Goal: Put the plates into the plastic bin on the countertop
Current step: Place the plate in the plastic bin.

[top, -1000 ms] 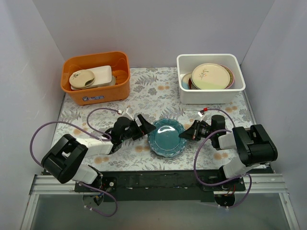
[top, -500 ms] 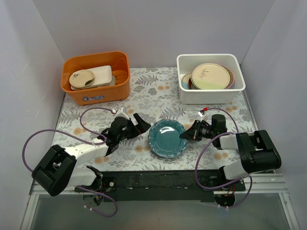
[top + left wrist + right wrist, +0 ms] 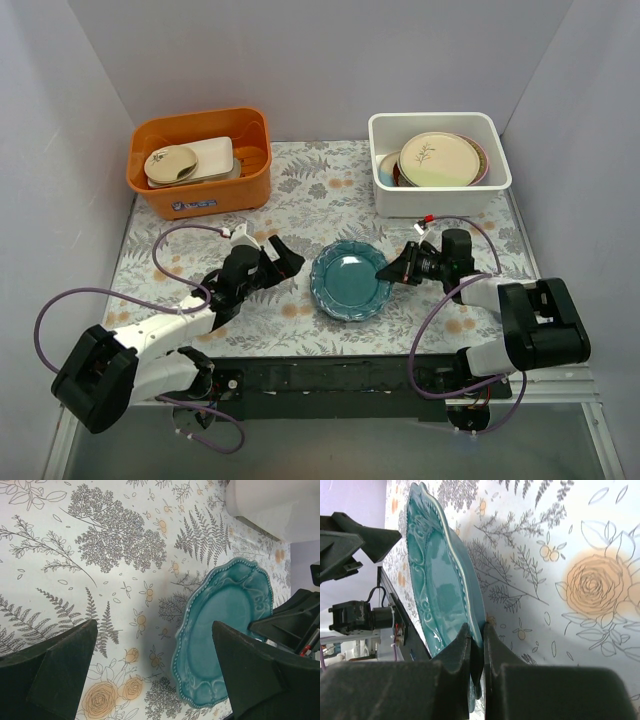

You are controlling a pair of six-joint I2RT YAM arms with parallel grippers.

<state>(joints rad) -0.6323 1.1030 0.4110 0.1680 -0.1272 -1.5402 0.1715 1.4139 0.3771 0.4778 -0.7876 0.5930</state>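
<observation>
We judge the grasp made: our right pincer [image 3: 392, 272] pinches the rim of the teal scalloped plate [image 3: 349, 281], just above the worktop [image 3: 300, 190] in front of the plastic bin [image 3: 440, 197], apart from it. Our left pincer [image 3: 285, 262] is spread, beside the plate. Next, lift it over the bin's wall onto the stacked plates [image 3: 436, 158]. It looks glossy, bead-edged.

One teal plate [image 3: 349, 284] is held just above the tabletop [image 3: 320, 195], and two tubs stand there: one orange tub [image 3: 160, 195] and one white tub [image 3: 440, 198]. The orange tub holds two cream dishes [image 3: 212, 155]. The white tub holds a stack of plates [image 3: 438, 158], perhaps three or four, the lower ones mostly hidden.
</observation>
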